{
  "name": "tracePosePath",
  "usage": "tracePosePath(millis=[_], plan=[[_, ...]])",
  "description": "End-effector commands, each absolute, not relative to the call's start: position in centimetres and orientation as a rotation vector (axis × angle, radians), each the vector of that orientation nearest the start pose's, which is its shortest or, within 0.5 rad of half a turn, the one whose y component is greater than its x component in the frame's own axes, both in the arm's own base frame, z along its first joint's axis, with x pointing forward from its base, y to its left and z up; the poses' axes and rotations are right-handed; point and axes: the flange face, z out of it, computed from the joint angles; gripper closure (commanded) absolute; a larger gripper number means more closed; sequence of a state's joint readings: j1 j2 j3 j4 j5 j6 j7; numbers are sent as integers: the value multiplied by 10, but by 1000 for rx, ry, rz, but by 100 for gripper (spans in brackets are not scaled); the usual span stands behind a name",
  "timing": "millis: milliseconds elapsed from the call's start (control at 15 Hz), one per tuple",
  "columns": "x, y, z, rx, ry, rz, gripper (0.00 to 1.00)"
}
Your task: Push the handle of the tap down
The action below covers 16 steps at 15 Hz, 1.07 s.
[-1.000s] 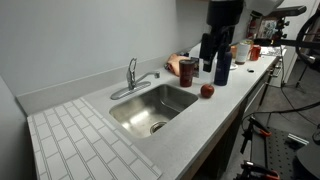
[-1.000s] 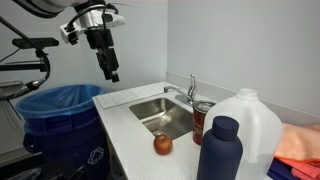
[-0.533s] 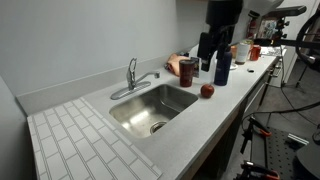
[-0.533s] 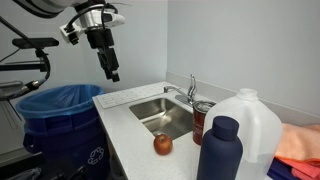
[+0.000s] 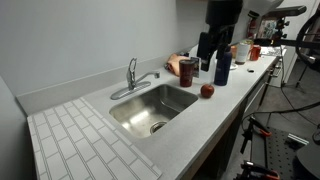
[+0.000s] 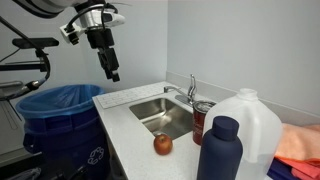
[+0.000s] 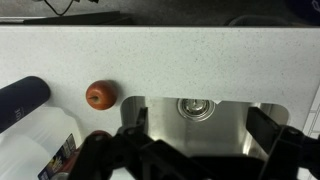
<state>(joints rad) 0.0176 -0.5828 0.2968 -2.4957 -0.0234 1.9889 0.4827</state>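
Gripper [image 6: 112, 68]: jaws spread wide, empty, hanging high in the air. Sink [image 7: 240, 112]: below it in the wrist view. Tap [image 5: 135, 84]: at the sink's back rim, well apart from the gripper and lower. Handle [image 5: 131, 66]: upright atop the tap, untouched. Apple [image 7: 100, 95]: on the counter [image 7: 180, 60], off to the gripper's side. Dark bottle [image 7: 20, 100], white jug [image 7: 35, 150]: beyond the apple.

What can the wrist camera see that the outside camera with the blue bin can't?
The wrist view shows the round metal drain in the sink bottom. Only an exterior view shows the shiny chrome tap. Both show the round red apple, the steel sink and the dark blue bottle.
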Motion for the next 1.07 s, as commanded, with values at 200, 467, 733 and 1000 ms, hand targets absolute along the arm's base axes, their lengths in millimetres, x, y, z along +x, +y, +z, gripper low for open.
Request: tracePosePath(millis=[200,467,733,1000], plan=[[364,123,482,-3268,299,-189,0],[372,190,499,-3242,254,-218,0],[385,264,522,-3240,135,-344,0],[374,284,529,-3243,113,-413,0]])
